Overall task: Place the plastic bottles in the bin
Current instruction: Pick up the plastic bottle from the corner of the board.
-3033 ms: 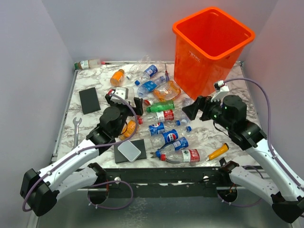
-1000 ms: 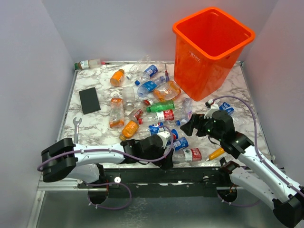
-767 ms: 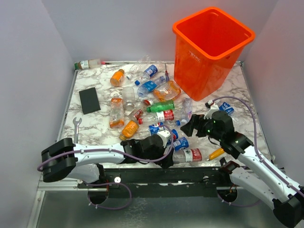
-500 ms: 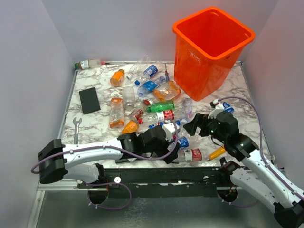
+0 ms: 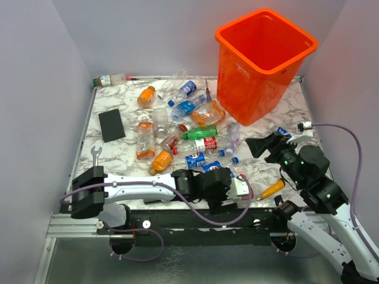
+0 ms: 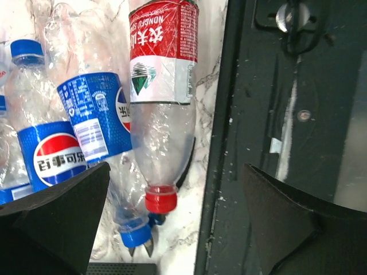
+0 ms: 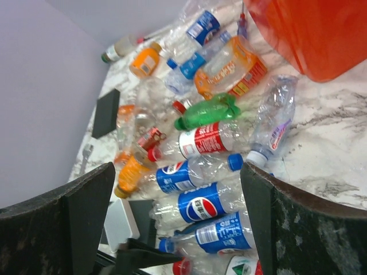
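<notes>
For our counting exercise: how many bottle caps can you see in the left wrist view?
3. One blue cap upper left; a red cap low centre, on the red-labelled bottle; a second blue cap below-left of it. Others may lie beyond the left edge.

A table (image 5: pixel 118 163) with a white, grey-veined marble top fills the middle, boxed in by plain pale lilac walls at 9 (image 5: pixel 35 106), 12 (image 5: pixel 148 35) and 3 o'clock (image 5: pixel 352 65). A black rail (image 5: pixel 177 219) runs along 6 o'clock, with a dull grey metal surface (image 5: pixel 195 266) below it. The light is soft and even.
</notes>
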`<move>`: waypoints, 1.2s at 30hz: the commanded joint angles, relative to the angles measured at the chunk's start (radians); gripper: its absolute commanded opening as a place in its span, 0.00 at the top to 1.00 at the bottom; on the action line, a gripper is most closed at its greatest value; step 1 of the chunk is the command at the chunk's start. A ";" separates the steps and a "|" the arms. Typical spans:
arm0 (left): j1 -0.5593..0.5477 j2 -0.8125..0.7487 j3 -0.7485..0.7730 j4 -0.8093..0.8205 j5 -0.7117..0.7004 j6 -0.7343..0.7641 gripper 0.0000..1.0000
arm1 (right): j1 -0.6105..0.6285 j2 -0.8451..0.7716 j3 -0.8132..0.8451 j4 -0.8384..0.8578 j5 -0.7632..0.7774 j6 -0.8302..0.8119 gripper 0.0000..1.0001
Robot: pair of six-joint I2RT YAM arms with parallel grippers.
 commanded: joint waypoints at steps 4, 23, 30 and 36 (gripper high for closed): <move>-0.028 0.163 0.159 -0.048 -0.076 0.178 0.05 | 0.003 -0.065 0.107 -0.038 0.059 0.047 0.05; -0.102 0.530 0.357 -0.044 -0.268 0.249 0.25 | 0.002 -0.099 0.120 -0.033 0.026 0.096 0.04; -0.102 0.568 0.373 -0.016 -0.311 0.234 0.34 | 0.003 -0.104 0.121 -0.049 0.036 0.092 0.04; -0.102 0.528 0.364 0.025 -0.348 0.215 0.45 | 0.003 -0.109 0.129 -0.057 0.046 0.086 0.04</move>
